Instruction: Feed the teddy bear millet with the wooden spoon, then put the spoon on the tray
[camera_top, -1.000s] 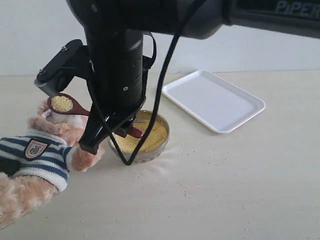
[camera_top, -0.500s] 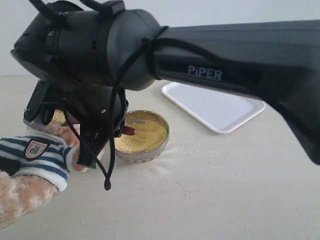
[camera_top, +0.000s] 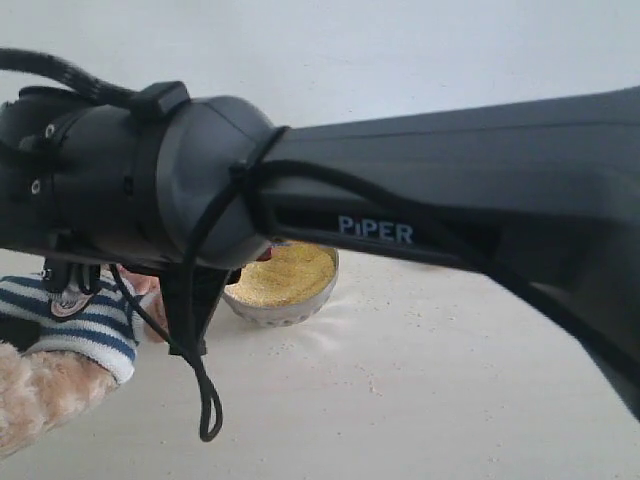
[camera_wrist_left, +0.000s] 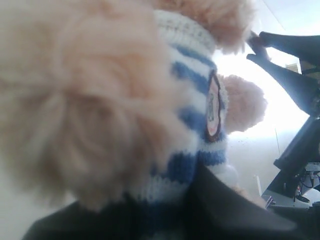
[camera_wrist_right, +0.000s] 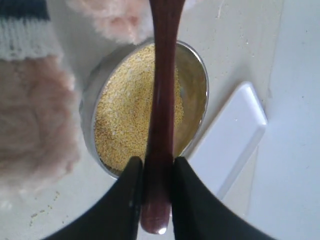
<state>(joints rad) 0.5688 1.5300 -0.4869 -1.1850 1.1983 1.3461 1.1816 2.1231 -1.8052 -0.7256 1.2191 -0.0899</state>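
Note:
The teddy bear (camera_top: 90, 325) lies at the lower left in its striped shirt, and its fur (camera_wrist_left: 100, 100) and chest badge (camera_wrist_left: 214, 107) fill the left wrist view. My left gripper (camera_wrist_left: 165, 200) is shut on the teddy bear's shirt. My right gripper (camera_wrist_right: 156, 165) is shut on the handle of the wooden spoon (camera_wrist_right: 162, 100), which reaches over the millet (camera_wrist_right: 125, 115) toward the bear's paw (camera_wrist_right: 120, 20). The spoon's bowl is out of frame. The white tray (camera_wrist_right: 235, 135) lies beside the steel bowl. In the exterior view my right arm hides the spoon and the tray; the millet (camera_top: 285, 275) shows below it.
The steel bowl (camera_wrist_right: 200, 80) stands on the pale table beside the bear. Stray grains dot the table (camera_top: 400, 340) around it. The black right arm (camera_top: 380, 230) with its dangling cable (camera_top: 205, 400) fills most of the exterior view.
My right arm has swung up close to the exterior camera, covering the tray, the spoon and the bear's head. Before, the loaded spoon was at the bear's face.

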